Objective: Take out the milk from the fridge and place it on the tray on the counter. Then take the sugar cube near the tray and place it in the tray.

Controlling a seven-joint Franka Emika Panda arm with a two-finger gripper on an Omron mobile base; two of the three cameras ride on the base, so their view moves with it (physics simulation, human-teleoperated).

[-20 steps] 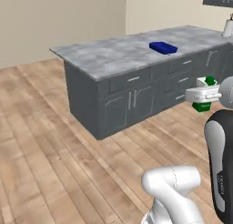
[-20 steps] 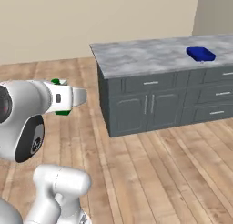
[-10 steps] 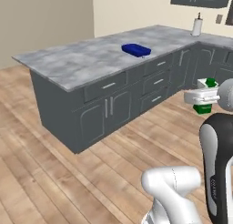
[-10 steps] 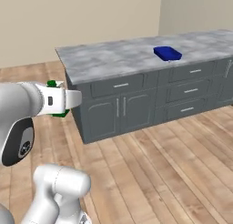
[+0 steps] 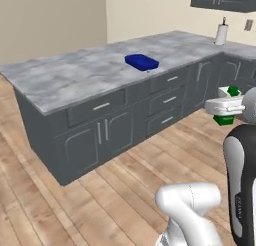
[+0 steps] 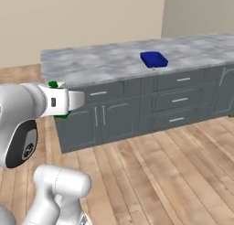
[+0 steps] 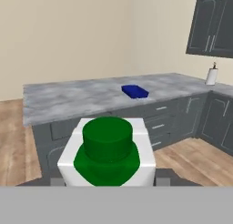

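Note:
The milk (image 7: pixel 108 150), a white carton with a green top, sits between the fingers of my gripper (image 5: pixel 223 106), which is shut on it. In the base views only green edges of the milk (image 6: pixel 60 114) show past the white hand, held in the air over the wooden floor, well short of the counter (image 5: pixel 75 80). The deep-blue tray (image 5: pixel 141 62) lies on the marble counter (image 6: pixel 100 59), and also appears as the tray (image 6: pixel 153 59) and tray (image 7: pixel 134 91). The sugar cube is too small to make out. The fridge is out of view.
Dark grey cabinet fronts (image 5: pixel 100 135) with drawers stand under the counter. At the far right the worktop turns a corner, where a white paper roll (image 5: pixel 221 34) stands below wall cabinets (image 7: pixel 214 22). Open wooden floor (image 6: pixel 160 174) lies between me and the counter.
Both base views have shifted, so the base has moved: the counter and tray slid left and look nearer. The gripper stays shut on the milk in the same pose.

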